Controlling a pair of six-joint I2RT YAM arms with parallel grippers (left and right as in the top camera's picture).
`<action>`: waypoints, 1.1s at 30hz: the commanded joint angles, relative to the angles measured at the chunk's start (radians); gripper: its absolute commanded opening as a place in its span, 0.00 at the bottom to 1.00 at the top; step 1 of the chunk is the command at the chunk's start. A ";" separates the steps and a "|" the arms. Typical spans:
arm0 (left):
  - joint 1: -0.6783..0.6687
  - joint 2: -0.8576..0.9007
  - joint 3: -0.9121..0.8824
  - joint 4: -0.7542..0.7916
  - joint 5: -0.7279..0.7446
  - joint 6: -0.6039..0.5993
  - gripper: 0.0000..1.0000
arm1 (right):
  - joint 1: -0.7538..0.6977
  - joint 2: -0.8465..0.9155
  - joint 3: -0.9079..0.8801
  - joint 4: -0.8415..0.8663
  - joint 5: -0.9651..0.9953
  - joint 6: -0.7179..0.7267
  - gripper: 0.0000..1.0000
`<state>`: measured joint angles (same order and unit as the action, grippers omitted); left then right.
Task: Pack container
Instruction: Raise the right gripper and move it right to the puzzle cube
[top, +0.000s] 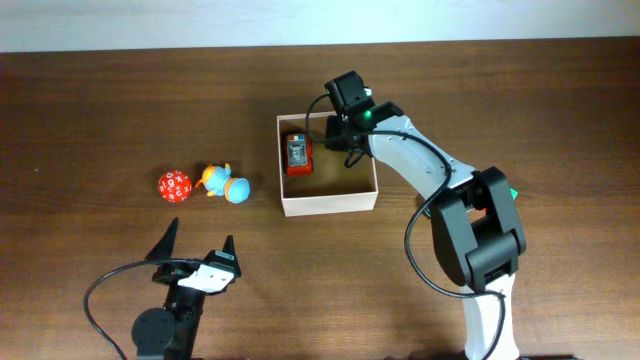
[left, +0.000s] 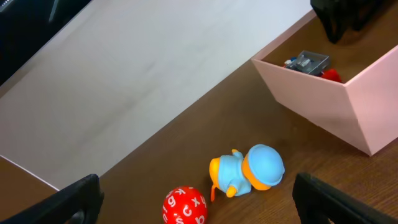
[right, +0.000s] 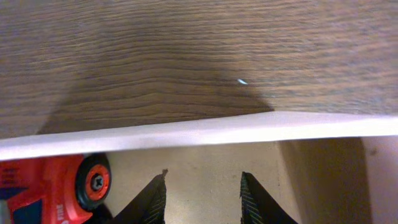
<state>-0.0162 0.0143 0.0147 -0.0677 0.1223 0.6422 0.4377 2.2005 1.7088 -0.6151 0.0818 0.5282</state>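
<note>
The right arm stretches forward, its right end effector (right: 203, 190) inside the container (top: 330, 204), narrowly parted and empty; the left end effector (top: 200, 238) is spread wide.

The container (top: 328, 204) looks matt cardboard, the table (top: 100, 100) dark grained wood, the duck toy (left: 249, 171) matt and soft.

Dark wood table (top: 90, 100). White container (top: 328, 203) sits near centre. Off to its left, apart from it: blue-orange duck toy (top: 226, 184), then red lettered ball (top: 174, 186) just beside duck.
</note>
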 joint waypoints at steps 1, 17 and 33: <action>0.006 -0.009 -0.006 -0.002 -0.008 -0.006 0.99 | -0.015 0.016 -0.006 -0.003 0.036 0.031 0.34; 0.006 -0.009 -0.006 -0.002 -0.008 -0.006 0.99 | -0.014 0.011 0.023 -0.037 0.030 0.069 0.34; 0.006 -0.009 -0.006 -0.002 -0.008 -0.006 0.99 | -0.033 -0.194 0.357 -0.456 0.050 -0.053 0.66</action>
<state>-0.0162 0.0143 0.0147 -0.0677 0.1219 0.6422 0.4301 2.0995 1.9972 -1.0229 0.0711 0.5076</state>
